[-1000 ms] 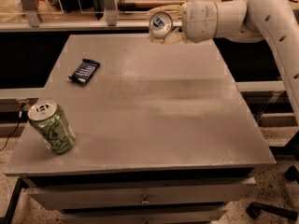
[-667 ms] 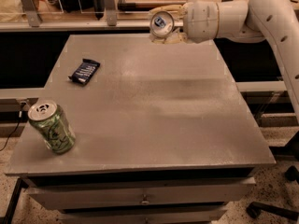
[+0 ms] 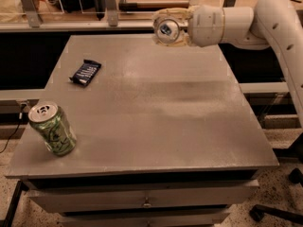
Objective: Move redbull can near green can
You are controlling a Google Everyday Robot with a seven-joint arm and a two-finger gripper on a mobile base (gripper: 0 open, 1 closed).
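Redbull can (image 3: 166,28) clamped in jaws, lying sideways with one end facing camera, lifted clear of table (image 3: 189,126) above its far edge. Green can (image 3: 53,129) upright, well apart from jaws, diagonally across at the near corner and close to the table edge. Dark snack bar (image 3: 85,72) flat on table, roughly between jaws and green can, a bit off the straight line. Looks like transit phase: grasp done, carry and set-down not yet done. Risks from here, as judged: 1) sideways hold, so needs rotating upright before release, otherwise likely to roll, possibly off the table. 2) Slim smooth can, so may slip in jaws during wrist rotation or a fast swing. 3) Low diagonal path could clip the snack bar and drag it along. 4) Overshoot on approach could bump green can, and with it that close to the edge, a nudge could send it off. 5) Release too high or tilted could topple a tall narrow can, maybe into green can. Suggest carrying high, descending just beside green can without touching, and releasing only once the base is flat on table.
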